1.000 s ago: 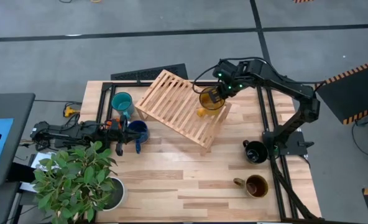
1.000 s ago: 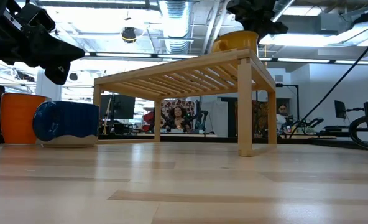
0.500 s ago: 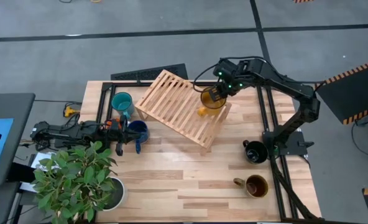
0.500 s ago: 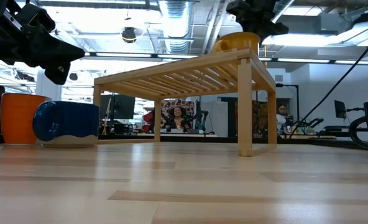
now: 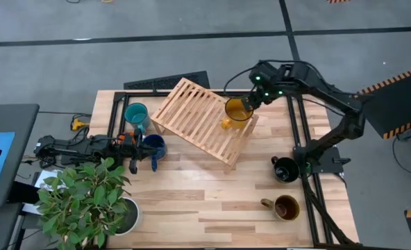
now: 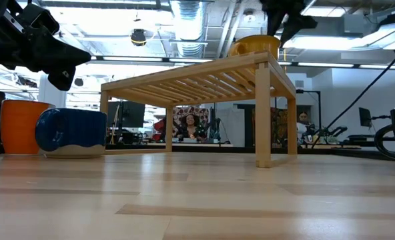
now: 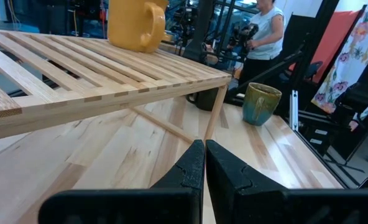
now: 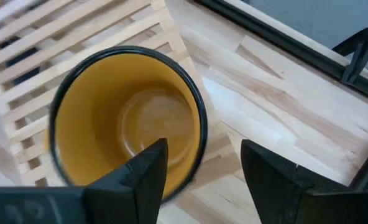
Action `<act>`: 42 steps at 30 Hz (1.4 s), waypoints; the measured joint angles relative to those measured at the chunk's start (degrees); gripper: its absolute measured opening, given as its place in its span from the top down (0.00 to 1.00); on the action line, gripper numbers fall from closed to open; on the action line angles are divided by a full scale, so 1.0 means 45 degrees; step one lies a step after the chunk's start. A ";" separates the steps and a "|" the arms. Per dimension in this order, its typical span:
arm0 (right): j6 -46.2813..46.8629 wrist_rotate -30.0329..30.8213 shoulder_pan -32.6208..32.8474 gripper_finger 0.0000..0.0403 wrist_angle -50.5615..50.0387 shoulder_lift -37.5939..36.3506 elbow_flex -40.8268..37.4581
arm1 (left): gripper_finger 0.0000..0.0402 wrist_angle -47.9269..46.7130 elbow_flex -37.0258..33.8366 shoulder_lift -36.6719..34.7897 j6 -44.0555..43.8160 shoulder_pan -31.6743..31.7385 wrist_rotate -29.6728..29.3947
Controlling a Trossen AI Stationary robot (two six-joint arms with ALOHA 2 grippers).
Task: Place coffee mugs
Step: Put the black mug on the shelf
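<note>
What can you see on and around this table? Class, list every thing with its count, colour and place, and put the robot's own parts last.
Slatted rack: one, pale wood, table's far middle.
Yellow mug: one, upright on the rack's right corner.
Teal mug: one, left of the rack.
Dark blue mug: one, upright near the teal mug.
Orange mug: one, beside the blue mug in the low view.
Black mug: one, table's right edge.
Brown-olive mug: one, near right corner.
Potted plant: one, green in white pot, near left corner.
Left hand: shut, raised at the table's left.
Right hand: open, just above the yellow mug.
</note>
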 joint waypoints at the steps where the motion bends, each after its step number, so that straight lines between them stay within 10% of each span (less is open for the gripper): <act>1: -0.0001 0.0000 0.0005 0.43 -0.0106 -0.0190 0.0000 | 1.00 0.0004 0.0000 0.0000 0.0000 0.0000 0.0000; 16: 0.2705 -0.0151 0.4400 0.44 -0.2506 -0.1941 -0.0597 | 1.00 0.0002 0.0000 0.0003 0.0000 0.0003 -0.0005; 28: 0.9151 -0.2578 0.8757 0.44 -0.0818 -0.2686 -0.6745 | 1.00 0.0004 0.0005 0.0000 0.0003 0.0003 -0.0005; 42: 1.1364 -0.2774 0.9864 0.44 0.0673 -0.1212 -0.8942 | 1.00 -0.0001 0.0001 0.0005 0.0000 0.0005 -0.0005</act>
